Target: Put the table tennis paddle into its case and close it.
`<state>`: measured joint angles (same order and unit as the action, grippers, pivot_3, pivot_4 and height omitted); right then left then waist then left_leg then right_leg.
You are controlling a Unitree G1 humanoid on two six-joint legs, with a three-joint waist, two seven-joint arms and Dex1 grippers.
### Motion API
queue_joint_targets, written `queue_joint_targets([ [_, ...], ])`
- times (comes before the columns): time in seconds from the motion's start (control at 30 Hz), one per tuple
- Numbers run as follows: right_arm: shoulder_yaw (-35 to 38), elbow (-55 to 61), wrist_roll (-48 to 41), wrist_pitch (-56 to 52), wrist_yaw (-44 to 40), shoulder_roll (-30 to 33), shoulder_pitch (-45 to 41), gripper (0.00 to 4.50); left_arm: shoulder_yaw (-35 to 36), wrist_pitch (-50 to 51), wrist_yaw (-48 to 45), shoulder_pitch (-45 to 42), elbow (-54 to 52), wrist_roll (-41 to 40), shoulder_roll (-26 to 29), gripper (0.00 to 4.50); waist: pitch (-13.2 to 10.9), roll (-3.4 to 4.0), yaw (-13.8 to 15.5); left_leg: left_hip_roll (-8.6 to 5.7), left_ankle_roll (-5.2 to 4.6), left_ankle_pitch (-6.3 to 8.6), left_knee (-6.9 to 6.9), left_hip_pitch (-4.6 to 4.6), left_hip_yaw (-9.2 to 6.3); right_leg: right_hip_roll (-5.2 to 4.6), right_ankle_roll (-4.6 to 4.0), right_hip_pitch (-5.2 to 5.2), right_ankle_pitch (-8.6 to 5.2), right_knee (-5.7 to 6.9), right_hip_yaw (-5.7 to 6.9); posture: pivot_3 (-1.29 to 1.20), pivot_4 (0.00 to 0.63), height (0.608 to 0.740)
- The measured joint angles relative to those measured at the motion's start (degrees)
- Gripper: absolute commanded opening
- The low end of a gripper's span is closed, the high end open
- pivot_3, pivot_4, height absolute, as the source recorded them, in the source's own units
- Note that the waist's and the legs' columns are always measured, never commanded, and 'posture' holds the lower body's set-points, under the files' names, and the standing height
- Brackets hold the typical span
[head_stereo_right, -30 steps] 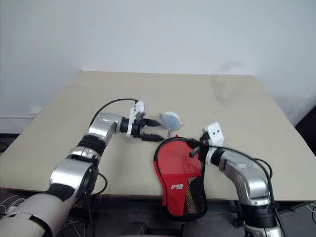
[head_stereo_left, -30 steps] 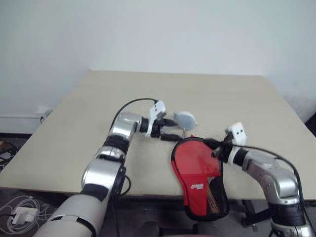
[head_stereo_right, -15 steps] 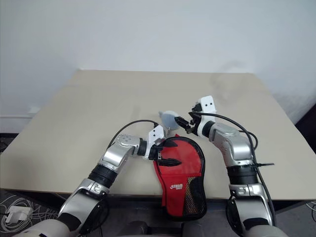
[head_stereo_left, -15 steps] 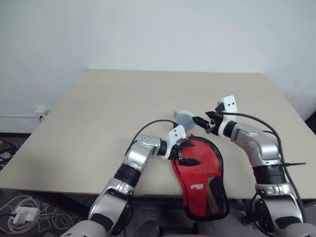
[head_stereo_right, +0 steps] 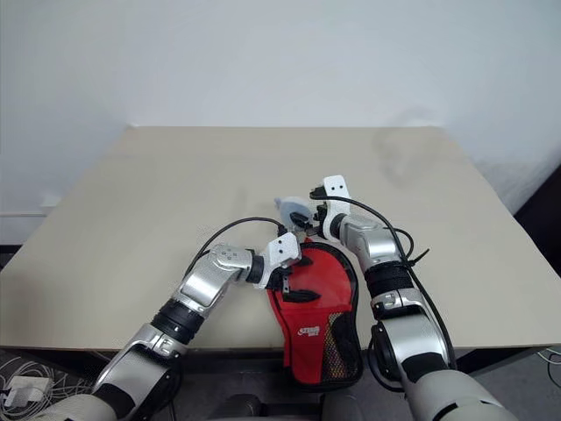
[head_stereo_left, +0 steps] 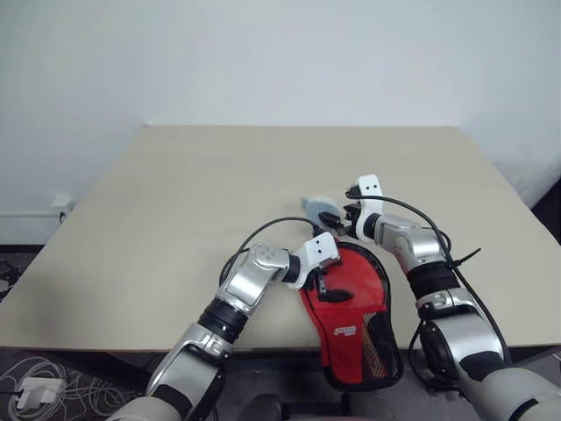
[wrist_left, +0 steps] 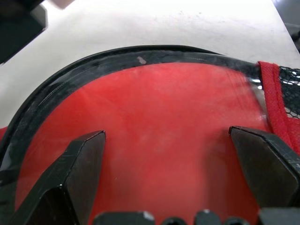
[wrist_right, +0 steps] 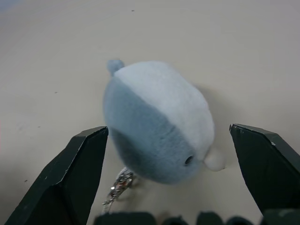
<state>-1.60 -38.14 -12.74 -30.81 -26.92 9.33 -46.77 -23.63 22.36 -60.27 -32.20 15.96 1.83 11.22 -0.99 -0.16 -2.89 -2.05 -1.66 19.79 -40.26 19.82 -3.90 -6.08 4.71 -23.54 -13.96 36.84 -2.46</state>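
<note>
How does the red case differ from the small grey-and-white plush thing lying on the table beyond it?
The case is flat, paddle-shaped and red with black edging and mesh; the plush is rounded, grey on one side and white on the other. The case is far larger than the plush. The case hangs partly over the table's near edge; the plush lies wholly on the top. Each has an open end effector at it: the left end effector over the case, the right end effector around the plush.
</note>
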Motion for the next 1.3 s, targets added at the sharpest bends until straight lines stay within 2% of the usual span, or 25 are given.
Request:
queue_joint_targets([
  [0.1,0.06,-4.17,1.32,1.03,0.81,-0.71,-1.85,4.48,-0.74,0.35,0.85,-0.07,-0.57,0.07,0.26,4.5,0.04,0.06,-0.15,0.0,0.0,0.0,0.03,-0.03,0.0,0.0,0.0,0.02,0.0,0.0,0.0,0.0,0.0,0.716],
  [0.2,0.07,-6.66,2.13,1.94,1.23,-1.35,-2.26,3.91,-1.72,0.73,1.69,-0.16,-0.91,0.25,0.3,4.5,0.06,0.1,-0.14,0.0,0.0,0.0,0.04,-0.09,-0.02,0.0,0.0,0.09,0.0,0.0,-0.01,0.0,0.0,0.716],
  [0.33,0.12,-7.89,2.25,2.65,1.32,-1.87,-2.3,2.4,-2.24,1.54,2.42,-0.41,-1.26,0.27,0.32,4.5,0.08,0.12,-0.14,-0.02,0.0,0.0,0.03,-0.12,-0.03,-0.01,0.0,0.13,0.0,0.0,-0.01,0.0,0.0,0.716],
  [0.47,0.91,-7.89,2.12,3.31,1.7,-2.73,-2.3,1.08,-2.38,1.96,2.78,-0.61,-1.38,0.22,0.35,4.5,0.08,0.14,-0.16,-0.01,0.01,0.0,0.03,-0.14,-0.02,-0.01,0.0,0.13,0.0,0.01,-0.01,0.0,0.0,0.716],
  [0.57,1.9,-7.91,1.91,3.48,2.36,-3.45,-2.29,0.38,-2.39,2.4,3.04,-0.69,-1.46,0.13,0.35,4.5,0.08,0.14,-0.15,-0.01,0.01,0.0,0.03,-0.14,-0.02,-0.01,0.0,0.13,0.0,0.01,-0.01,0.0,0.0,0.716],
  [0.77,4.09,-7.21,1.08,2.46,5.26,-3.71,-1.69,0.36,-2.85,4.3,3.65,-0.72,-2.33,-0.04,0.35,4.5,0.09,0.14,-0.11,-0.02,0.03,-0.02,0.03,-0.14,-0.04,-0.03,0.0,0.15,0.0,0.01,-0.01,0.0,0.0,0.716],
  [1.3,14.17,20.38,-5.65,-17.1,15.29,1.64,12.45,0.33,-3.4,5.21,4.4,-0.58,-2.52,-0.5,0.2,4.5,0.14,0.22,0.41,-0.14,0.01,-0.01,0.02,-0.12,-0.13,-0.11,0.0,0.24,0.0,0.01,-0.01,0.0,0.0,0.716],
])
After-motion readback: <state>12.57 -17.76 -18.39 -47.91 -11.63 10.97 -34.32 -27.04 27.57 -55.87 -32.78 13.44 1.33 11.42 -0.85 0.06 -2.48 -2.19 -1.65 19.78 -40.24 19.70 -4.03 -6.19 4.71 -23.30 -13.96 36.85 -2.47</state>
